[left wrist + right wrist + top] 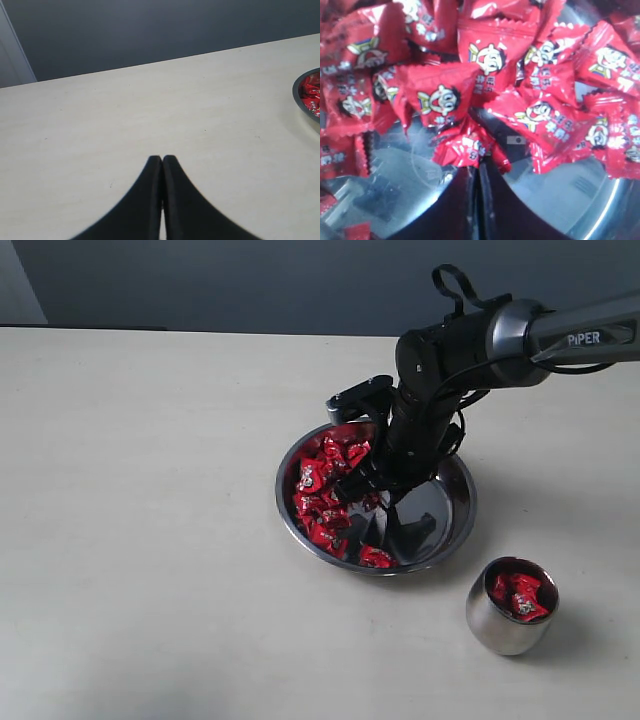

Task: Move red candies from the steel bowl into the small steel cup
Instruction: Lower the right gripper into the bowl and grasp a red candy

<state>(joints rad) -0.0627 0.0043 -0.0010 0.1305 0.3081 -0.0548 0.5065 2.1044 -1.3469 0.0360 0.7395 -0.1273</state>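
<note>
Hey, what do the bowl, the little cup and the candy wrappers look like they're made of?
Steel bowl: polished metal, likely stainless steel; its bottom mirrors the arm. Small steel cup: the same shiny metal, with bright reflections on its wall. Red candies: glossy crinkled wrappers with zigzag ends, probably plastic film or foil.

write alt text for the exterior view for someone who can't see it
A black robot arm reaches from the right down into a wide steel bowl, its jaws among the red candies heaped on the bowl's left side. A small steel cup stands apart on the pale table to the bowl's lower right, holding a few red candies.
</note>
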